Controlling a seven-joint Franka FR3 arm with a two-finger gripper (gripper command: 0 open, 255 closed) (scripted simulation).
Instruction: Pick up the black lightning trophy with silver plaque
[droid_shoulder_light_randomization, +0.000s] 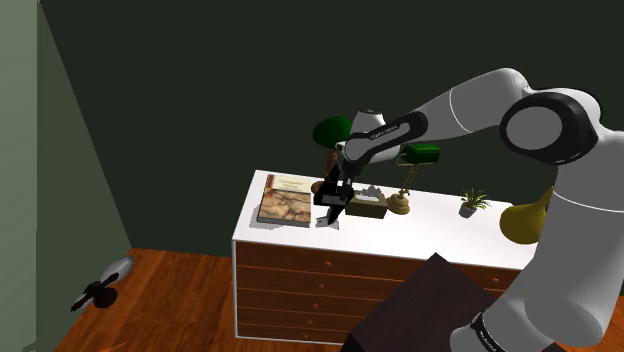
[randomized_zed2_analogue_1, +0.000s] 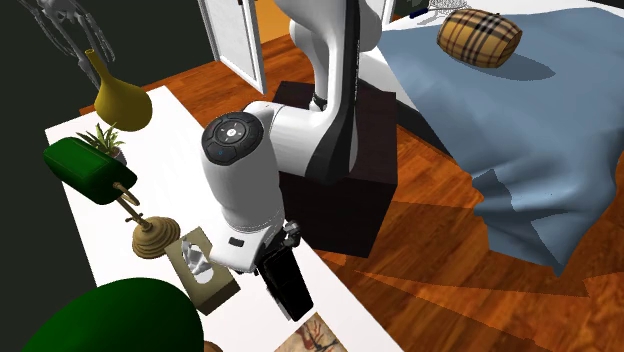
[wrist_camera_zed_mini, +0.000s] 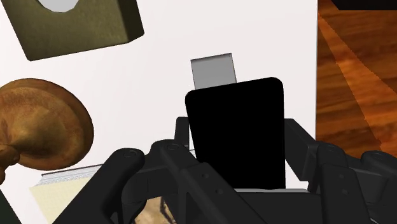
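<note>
- Pinching the black trophy from both sides with the jaws; flat black slab wedged right between them in the wrist view.
- Shows a grey plaque sticking out past the slab's far end, beyond the jaw tips.
- Sits over the white surface of a wooden drawer chest, between a book and an olive tissue box, toward the drawer-side edge.
- Cannot tell whether resting on the surface or just off it.
- Reaches in from the shoulder view's right with the white arm, jaws pointing down.
- Also on the surface: round brass lamp base just beside the tissue box, small potted plant farther toward the stand-side end, yellow vase at that end.
- Past the drawer-side edge, wooden floor.
</note>
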